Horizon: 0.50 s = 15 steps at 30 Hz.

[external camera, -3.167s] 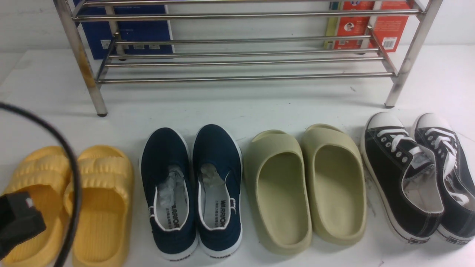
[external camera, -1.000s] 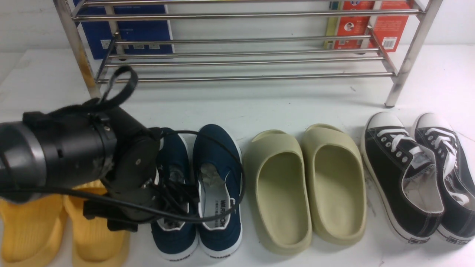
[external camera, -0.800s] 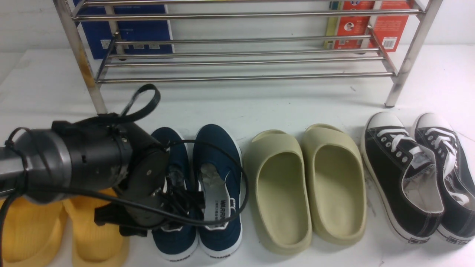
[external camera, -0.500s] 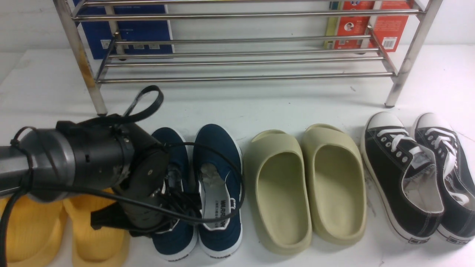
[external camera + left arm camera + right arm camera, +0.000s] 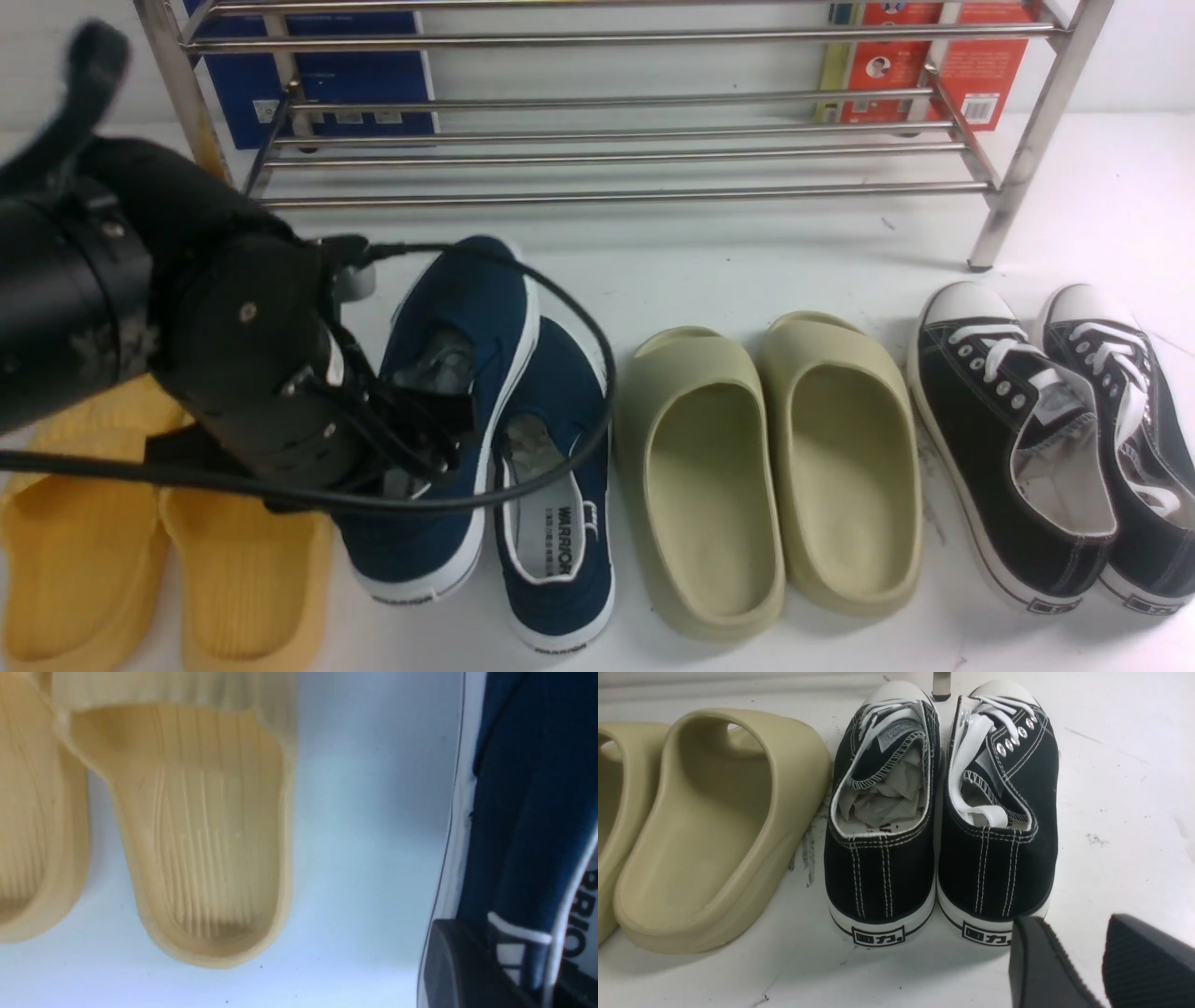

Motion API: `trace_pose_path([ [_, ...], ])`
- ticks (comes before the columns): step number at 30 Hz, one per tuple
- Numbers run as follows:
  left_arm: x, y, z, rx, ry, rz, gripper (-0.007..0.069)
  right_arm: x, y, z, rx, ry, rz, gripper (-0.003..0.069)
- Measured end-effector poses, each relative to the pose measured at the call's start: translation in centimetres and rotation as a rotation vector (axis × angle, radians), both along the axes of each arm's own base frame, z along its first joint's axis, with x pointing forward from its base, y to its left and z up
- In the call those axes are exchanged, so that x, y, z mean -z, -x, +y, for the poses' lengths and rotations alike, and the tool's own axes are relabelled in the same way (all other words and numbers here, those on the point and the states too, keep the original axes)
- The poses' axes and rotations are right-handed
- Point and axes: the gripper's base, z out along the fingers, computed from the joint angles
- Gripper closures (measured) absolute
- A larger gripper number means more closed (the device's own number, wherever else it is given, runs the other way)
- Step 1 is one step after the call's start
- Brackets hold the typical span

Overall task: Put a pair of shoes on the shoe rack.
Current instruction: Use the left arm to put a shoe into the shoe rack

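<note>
Two navy-blue slip-on shoes make up the pair. My left gripper (image 5: 411, 439) is shut on the side wall near the heel of the left shoe (image 5: 462, 308), which hangs tilted above the table, overlapping its partner's toe. The left wrist view shows a dark finger (image 5: 462, 966) pressed on that shoe's navy canvas (image 5: 528, 812). The other navy shoe (image 5: 555, 485) lies flat on the table. The steel shoe rack (image 5: 607, 149) stands behind, its shelves bare. My right gripper (image 5: 1073, 926) is open and holds nothing, hovering behind the black sneakers' heels; it is outside the front view.
Yellow slides (image 5: 243, 560) lie left of the navy shoes, partly under my left arm. Olive slides (image 5: 775, 467) and black lace-up sneakers (image 5: 1027, 448) lie to the right. A blue box (image 5: 327, 84) and a red box (image 5: 980, 65) stand behind the rack.
My left gripper came down into the left navy shoe, shut on its side, and has lifted it up and toward the rack. The other shoe stayed put.
</note>
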Motion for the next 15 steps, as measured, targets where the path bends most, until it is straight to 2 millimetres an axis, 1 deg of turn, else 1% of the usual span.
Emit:
trace_pose_path([
  [2, -1.0, -0.5, -0.3, 0.042, -0.004, -0.022, 0.0608, 0.0, 0.0, 0.0, 0.0, 0.0, 0.0, 0.0412],
  [3, -1.0, -0.5, -0.3, 0.041, -0.006, -0.019, 0.0608, 0.0, 0.0, 0.0, 0.0, 0.0, 0.0, 0.0412],
  [4, -1.3, -0.9, -0.5, 0.056, -0.01, -0.027, 0.0608, 0.0, 0.0, 0.0, 0.0, 0.0, 0.0, 0.0412],
  [6, -1.5, -2.2, -1.2, 0.072, -0.025, -0.036, 0.0608, 0.0, 0.0, 0.0, 0.0, 0.0, 0.0, 0.0412],
  [8, -1.1, -3.5, -1.7, 0.073, -0.046, -0.032, 0.0608, 0.0, 0.0, 0.0, 0.0, 0.0, 0.0, 0.0412],
  [10, -0.7, -5.3, -2.0, 0.058, -0.05, -0.029, 0.0608, 0.0, 0.0, 0.0, 0.0, 0.0, 0.0, 0.0412],
  [12, -0.4, -7.5, -1.8, 0.026, -0.05, -0.036, 0.0608, 0.0, 0.0, 0.0, 0.0, 0.0, 0.0, 0.0412],
  [13, -0.2, -7.8, -1.7, 0.018, -0.052, -0.031, 0.0608, 0.0, 0.0, 0.0, 0.0, 0.0, 0.0, 0.0412],
  [14, 0.0, -9.4, -1.4, -0.009, -0.048, -0.039, 0.0608, 0.0, 0.0, 0.0, 0.0, 0.0, 0.0, 0.0412],
  [15, 0.1, -10.5, -1.1, -0.024, -0.045, -0.053, 0.0608, 0.0, 0.0, 0.0, 0.0, 0.0, 0.0, 0.0412],
])
